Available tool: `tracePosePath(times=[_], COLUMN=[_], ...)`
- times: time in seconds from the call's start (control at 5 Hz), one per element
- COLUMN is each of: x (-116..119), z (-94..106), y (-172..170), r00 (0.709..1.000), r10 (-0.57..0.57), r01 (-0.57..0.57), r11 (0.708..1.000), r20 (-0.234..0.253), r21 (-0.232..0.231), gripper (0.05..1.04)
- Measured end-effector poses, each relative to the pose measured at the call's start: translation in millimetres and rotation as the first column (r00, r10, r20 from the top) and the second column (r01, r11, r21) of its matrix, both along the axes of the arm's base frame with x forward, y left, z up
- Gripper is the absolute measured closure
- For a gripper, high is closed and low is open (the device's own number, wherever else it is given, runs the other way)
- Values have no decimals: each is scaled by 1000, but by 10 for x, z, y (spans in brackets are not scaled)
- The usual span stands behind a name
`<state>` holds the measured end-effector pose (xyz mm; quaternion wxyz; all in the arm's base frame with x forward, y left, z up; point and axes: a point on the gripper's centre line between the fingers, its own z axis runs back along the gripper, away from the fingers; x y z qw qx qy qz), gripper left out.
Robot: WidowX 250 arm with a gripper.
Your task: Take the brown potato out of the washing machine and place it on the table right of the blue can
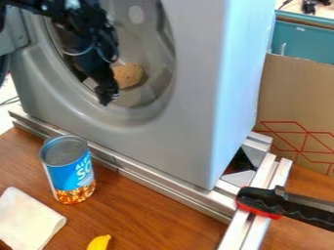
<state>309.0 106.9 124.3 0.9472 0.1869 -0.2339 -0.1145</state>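
Object (130, 75), brown and rounded, lies inside the grey drum (155, 39), just beside your tool (107, 97); you cannot tell whether that is apart or together. Outside, a blue can (68, 171) stands on your bench (147, 210) near a white cloth (27, 219).

A black robot arm is coming in from the upper left, its black two-finger gripper (106, 94) hanging before the round opening of a grey plastic washer-like housing (189, 112). A round tan object (128, 75) is lying inside the opening. A blue-labelled metal can (68, 168) is standing upright on the brown wooden table (150, 210), near a white folded cloth (26, 219) and a yellow banana-like tip (99, 242).
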Motion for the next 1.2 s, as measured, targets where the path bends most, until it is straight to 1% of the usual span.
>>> tracePosePath(times=[0.2,0.4,0.6,0.8,1.0,1.2], x=[206,325,359,387,483,542], z=[8,62,105,70,-22,-99], y=[-132,-78,123,289,399,418], r00=[999,1000,1000,998,997,996], r10=[-25,-23,15,59,78,70], r01=[26,23,-15,-58,-78,-76], r11=[1000,1000,999,995,992,991], r20=[-20,4,5,7,-6,-61], r21=[17,-15,-46,-79,-96,-107], gripper=[85,85,85,85,85,85])
